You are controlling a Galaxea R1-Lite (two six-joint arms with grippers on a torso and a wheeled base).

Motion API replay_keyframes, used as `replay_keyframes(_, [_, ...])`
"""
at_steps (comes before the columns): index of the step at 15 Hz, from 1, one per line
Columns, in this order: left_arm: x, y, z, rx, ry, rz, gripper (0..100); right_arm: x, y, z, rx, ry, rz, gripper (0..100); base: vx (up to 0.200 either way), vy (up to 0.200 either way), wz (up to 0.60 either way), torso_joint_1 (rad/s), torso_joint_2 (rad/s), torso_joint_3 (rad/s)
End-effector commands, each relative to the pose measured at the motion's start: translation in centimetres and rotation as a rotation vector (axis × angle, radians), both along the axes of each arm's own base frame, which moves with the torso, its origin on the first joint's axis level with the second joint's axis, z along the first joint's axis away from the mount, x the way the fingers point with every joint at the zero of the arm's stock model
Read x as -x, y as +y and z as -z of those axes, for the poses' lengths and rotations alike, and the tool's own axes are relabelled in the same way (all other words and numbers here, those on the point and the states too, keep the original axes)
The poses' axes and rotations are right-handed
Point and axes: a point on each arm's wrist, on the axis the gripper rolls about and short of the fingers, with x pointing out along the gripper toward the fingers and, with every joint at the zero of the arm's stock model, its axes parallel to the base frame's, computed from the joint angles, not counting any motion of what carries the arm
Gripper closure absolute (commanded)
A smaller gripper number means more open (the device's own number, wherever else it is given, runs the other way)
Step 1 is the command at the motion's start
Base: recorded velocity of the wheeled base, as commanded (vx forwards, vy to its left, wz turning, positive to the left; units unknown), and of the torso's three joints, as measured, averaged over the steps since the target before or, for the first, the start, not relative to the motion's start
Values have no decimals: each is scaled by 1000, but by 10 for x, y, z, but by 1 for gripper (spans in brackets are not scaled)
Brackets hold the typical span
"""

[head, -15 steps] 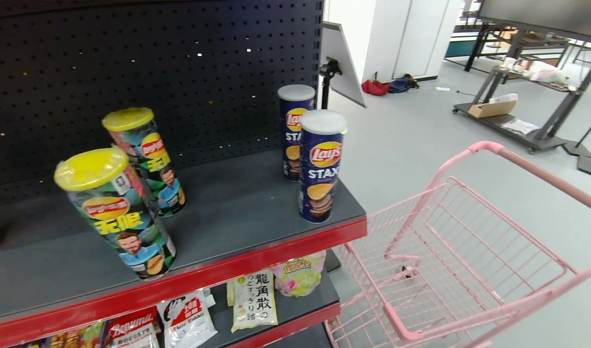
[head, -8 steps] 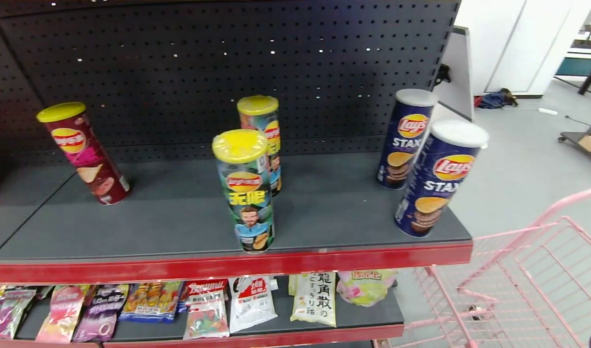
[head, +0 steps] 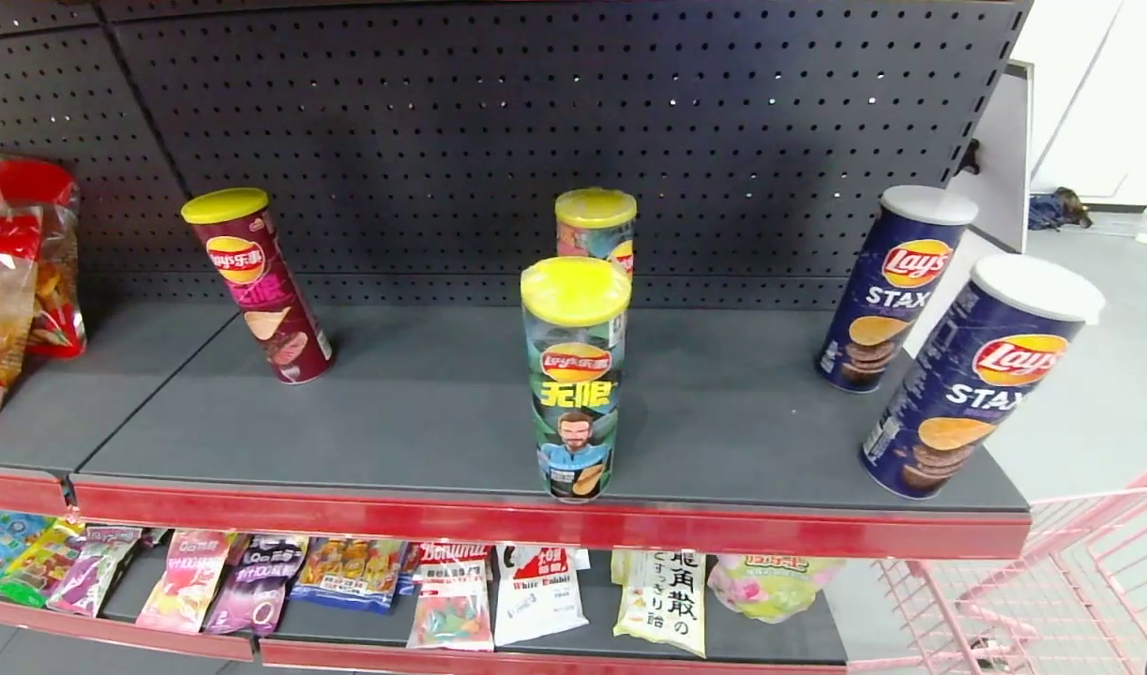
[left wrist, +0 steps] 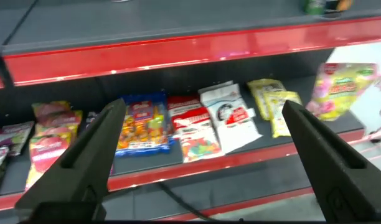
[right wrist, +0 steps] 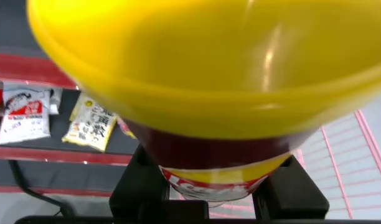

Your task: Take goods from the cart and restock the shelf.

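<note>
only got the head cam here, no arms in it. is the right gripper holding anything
Observer: Yes. The right gripper is shut on a can with a yellow lid and a dark red body.
Operator: ok and the left one
Observer: The left gripper is open, with nothing between its fingers.
Operator: whats it facing
Observer: It faces the lower shelf, with the snack bags lying there straight ahead of it.
</note>
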Motion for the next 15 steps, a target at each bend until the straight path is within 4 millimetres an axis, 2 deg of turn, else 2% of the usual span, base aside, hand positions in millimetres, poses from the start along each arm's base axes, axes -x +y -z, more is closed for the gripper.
replay_keyframes(1, [0,0,0,0,1,0,0,3,0,0,-4,-15,-5,100,0,200,0,17,2,-7])
replay_keyframes(5, [0,0,0,0,-1,0,0,11,-2,2,-7,-45,-2,100,0,200,0,-1,1,2])
replay_keyframes(8, [0,0,0,0,1,0,0,28,-4,11,-11,-68,-4,100,0,200,0,4,4,1])
replay_keyframes(15, [0,0,0,0,-1,0,0,30,-4,16,-12,-72,-5,100,0,200,0,0,2,1])
